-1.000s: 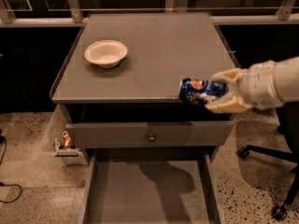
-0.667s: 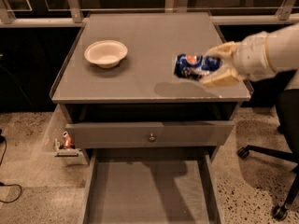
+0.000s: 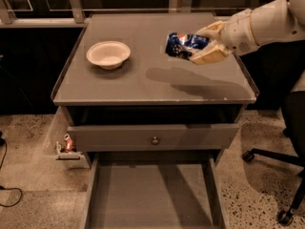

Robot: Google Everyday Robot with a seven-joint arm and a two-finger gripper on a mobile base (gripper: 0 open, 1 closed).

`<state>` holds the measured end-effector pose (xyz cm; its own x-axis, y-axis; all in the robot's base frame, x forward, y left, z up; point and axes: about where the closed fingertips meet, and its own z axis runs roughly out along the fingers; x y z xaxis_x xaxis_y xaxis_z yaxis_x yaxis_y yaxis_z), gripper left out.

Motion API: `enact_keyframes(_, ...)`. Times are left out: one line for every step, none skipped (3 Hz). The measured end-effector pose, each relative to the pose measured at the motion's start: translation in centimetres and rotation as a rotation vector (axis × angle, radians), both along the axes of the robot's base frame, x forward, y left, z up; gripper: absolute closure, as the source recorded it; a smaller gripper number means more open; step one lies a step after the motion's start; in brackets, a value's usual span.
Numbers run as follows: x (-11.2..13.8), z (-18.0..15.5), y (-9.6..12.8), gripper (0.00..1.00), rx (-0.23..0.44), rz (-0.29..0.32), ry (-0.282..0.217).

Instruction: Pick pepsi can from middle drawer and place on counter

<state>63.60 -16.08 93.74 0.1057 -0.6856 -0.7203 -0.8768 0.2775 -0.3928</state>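
Observation:
My gripper (image 3: 202,46) reaches in from the right and is shut on the pepsi can (image 3: 183,45), a dark blue can held on its side. The can hangs above the right half of the grey counter (image 3: 143,75), casting a shadow below it. The middle drawer (image 3: 152,199) is pulled out at the bottom of the view, its grey floor bare. Above it is a closed grey drawer front with a round metal knob (image 3: 155,140).
A white bowl (image 3: 108,54) sits on the counter's left half. A small reddish-orange can-like item (image 3: 68,143) rests on a holder at the cabinet's left side. An office chair base (image 3: 276,175) stands on the speckled floor at right.
My gripper has carried the pepsi can up and to the left, from the counter's front right edge to over the counter's right half.

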Motion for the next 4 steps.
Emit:
enact_keyframes(2.7,-1.8,1.6,1.0,0.043,0.026,0.049)
enact_keyframes(4.4,-4.1,2.7,1.0,0.075,0.035,0.102)
enact_keyframes(5.4,-6.4,3.3,1.0,0.078,0.032,0.146)
enact_keyframes(6.3,-7.9,3.2,1.0,0.065,0.009,0.173)
